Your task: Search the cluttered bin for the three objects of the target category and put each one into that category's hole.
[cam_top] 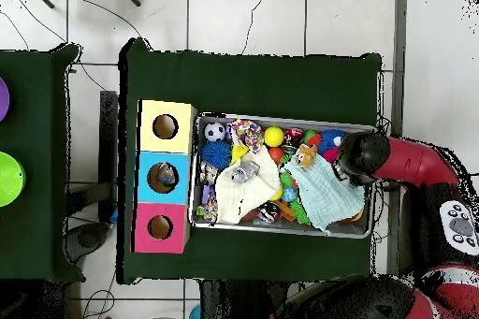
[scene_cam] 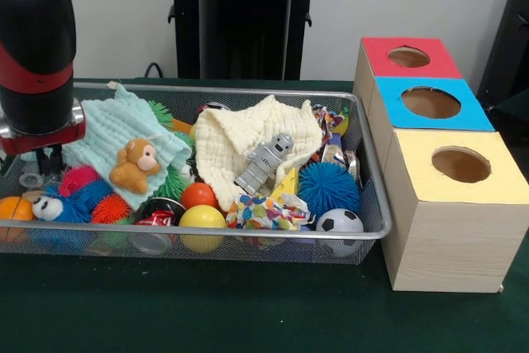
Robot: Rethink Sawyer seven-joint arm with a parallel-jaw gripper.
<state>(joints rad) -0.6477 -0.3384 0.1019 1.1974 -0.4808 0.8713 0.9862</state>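
The wire mesh bin [scene_cam: 273,236] holds a mint cloth [scene_cam: 116,126], a brown teddy bear [scene_cam: 135,165], a cream cloth [scene_cam: 240,142], a grey toy robot [scene_cam: 264,163], a blue spiky ball [scene_cam: 328,188], a soccer ball [scene_cam: 340,222], a yellow ball [scene_cam: 202,219] and an orange ball [scene_cam: 198,195]. My gripper [scene_cam: 43,163] hangs low over the bin's left end in the front view, beside the mint cloth; its state is hidden under the arm's black and red head [cam_top: 363,156]. Three boxes have holes in their tops: red [scene_cam: 409,57], blue [scene_cam: 430,103] and yellow [scene_cam: 459,164].
A blue plush [scene_cam: 58,204], another orange ball [scene_cam: 15,208], a red can [scene_cam: 157,217] and a patterned cloth [scene_cam: 264,212] lie along the bin's front. In the overhead view the boxes [cam_top: 164,177] stand left of the bin [cam_top: 281,118]. A second table [cam_top: 28,166] holds coloured bowls.
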